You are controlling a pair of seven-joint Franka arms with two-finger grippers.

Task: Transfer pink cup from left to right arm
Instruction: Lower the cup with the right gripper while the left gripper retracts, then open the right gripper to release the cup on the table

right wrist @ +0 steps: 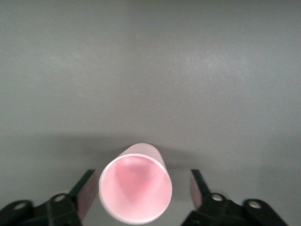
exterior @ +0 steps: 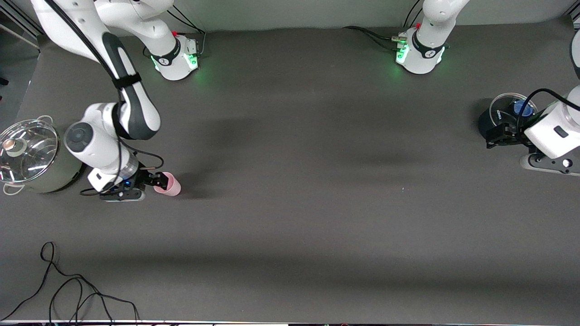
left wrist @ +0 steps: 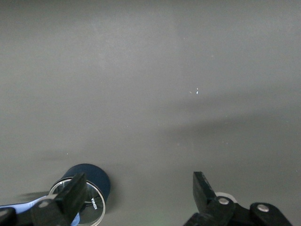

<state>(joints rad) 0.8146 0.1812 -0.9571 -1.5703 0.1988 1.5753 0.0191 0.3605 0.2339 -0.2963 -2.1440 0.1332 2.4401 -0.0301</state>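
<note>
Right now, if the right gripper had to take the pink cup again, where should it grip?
Across the side wall just below the rim. The pink cup stands between the open right gripper's fingers, mouth toward the wrist camera; its round tapered wall suits a grip from above.

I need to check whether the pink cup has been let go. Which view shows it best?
The right wrist view: the pink cup sits between the right gripper's open fingers, untouched. The front view shows it small on the table; the left wrist view misses it.
</note>
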